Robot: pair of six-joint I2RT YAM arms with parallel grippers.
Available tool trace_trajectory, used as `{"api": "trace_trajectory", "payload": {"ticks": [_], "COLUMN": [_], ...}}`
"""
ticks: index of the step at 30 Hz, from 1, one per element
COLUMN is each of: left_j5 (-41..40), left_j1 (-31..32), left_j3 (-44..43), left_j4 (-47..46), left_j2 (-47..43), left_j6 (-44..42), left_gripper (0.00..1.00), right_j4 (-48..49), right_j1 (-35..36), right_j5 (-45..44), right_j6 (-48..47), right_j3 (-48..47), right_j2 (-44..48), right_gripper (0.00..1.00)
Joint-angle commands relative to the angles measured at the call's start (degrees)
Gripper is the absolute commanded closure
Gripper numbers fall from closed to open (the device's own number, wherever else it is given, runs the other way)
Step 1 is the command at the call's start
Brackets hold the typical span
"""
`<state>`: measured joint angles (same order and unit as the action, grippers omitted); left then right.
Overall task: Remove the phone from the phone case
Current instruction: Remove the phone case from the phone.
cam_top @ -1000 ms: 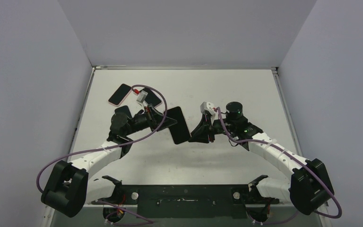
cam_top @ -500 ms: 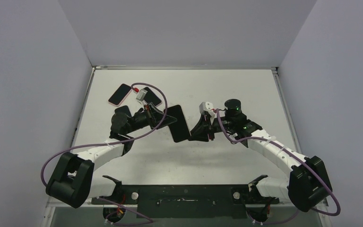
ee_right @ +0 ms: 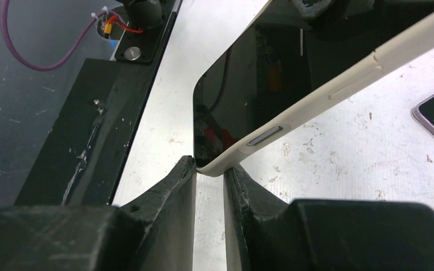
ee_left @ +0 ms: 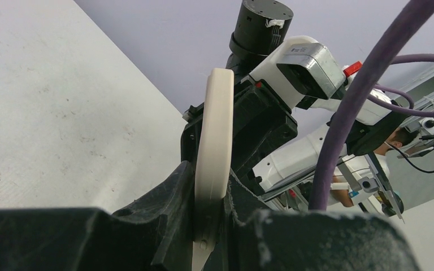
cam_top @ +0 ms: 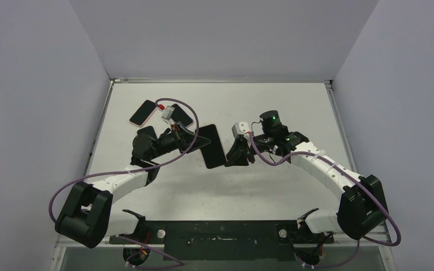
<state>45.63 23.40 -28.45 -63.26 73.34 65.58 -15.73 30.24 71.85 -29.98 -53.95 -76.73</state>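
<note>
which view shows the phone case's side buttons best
Right wrist: the cream case runs edge-on, its side buttons close up. Left wrist shows only a plain cream edge; the top view only the dark face.

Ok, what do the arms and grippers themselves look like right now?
The left arm and right arm match: white links, bulky black joints, a purple cable looping along each. The left gripper and right gripper are black, with two scuffed wedge-shaped fingers. A green light glows on the right arm.
</note>
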Motion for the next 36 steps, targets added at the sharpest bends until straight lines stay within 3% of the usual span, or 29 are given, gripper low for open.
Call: {"api": "trace_trajectory", "payload": {"ticks": [1,14,28,29,34,36], "left_j5": [0.86,0.91,1.38,1.37,-2.04,-4.42], "left_j1": [1.82,2.0,2.51,2.51,2.03,1.77], "left_j3": [-2.34,-2.88,-2.63,-2.47,-0.29,0.6], "left_j4": [-5.82,-5.58,-7.73,-7.84,-5.61,-3.09], "left_j2": [-2.42,-4.03,-4.02,-3.88,-3.93,-4.45], "left_j6": [8.86,9.67,11.13,10.97,7.05,4.73], "left_gripper": [1.0,1.0,1.0,1.0,1.0,1.0], "right_j4": [-0.21,0.26,22.13,24.15,30.97,34.35], "right_j1": [1.53,2.21,1.57,1.33,1.05,0.98], "right_j5": [-3.5,-9.94,-21.83,-22.26,-21.96,-23.69], "right_j6": [-14.17,-14.58,1.88,3.7,12.12,16.15], "right_j3": [-4.12,-5.95,1.86,2.75,6.45,9.48], "right_j2": [-2.5,-4.63,-2.08,-1.72,1.42,4.04], "right_gripper": [1.0,1.0,1.0,0.97,0.53,0.47]}}
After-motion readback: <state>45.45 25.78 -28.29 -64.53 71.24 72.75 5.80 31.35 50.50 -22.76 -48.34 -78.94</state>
